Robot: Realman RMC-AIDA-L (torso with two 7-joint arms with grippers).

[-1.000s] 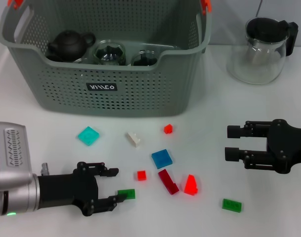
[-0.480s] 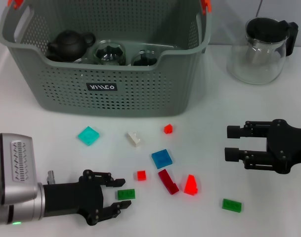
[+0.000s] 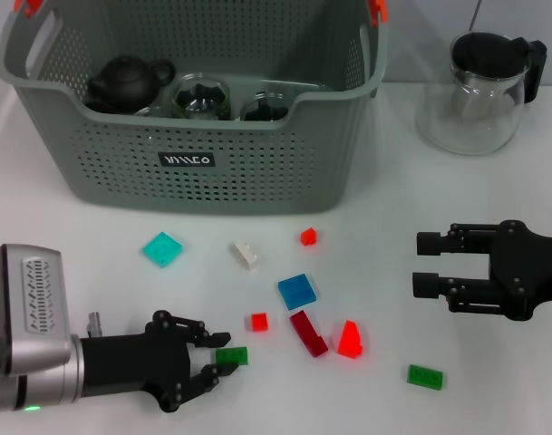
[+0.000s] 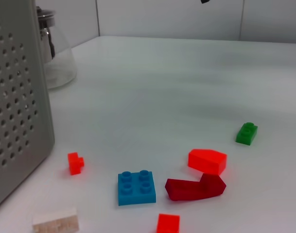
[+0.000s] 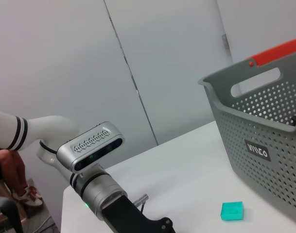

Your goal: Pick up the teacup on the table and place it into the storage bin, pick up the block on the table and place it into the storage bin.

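Left gripper (image 3: 214, 358): near left, low over table, fingers apart around green block (image 3: 231, 356) — set to clamp it.
Right gripper (image 3: 427, 262): right, idle, fingers apart, holding nothing.
Storage bin (image 3: 187, 161): far — holds 1 dark teapot (image 3: 127, 81) and 2 glass cups (image 3: 200, 97).

White desk (image 3: 121, 227), smooth, evenly lit, soft shadows. Behind it a pale grey panelled wall (image 5: 65, 58) with thin vertical seams; the left wrist view shows the same wall (image 4: 186, 19) meeting the desk's far edge.
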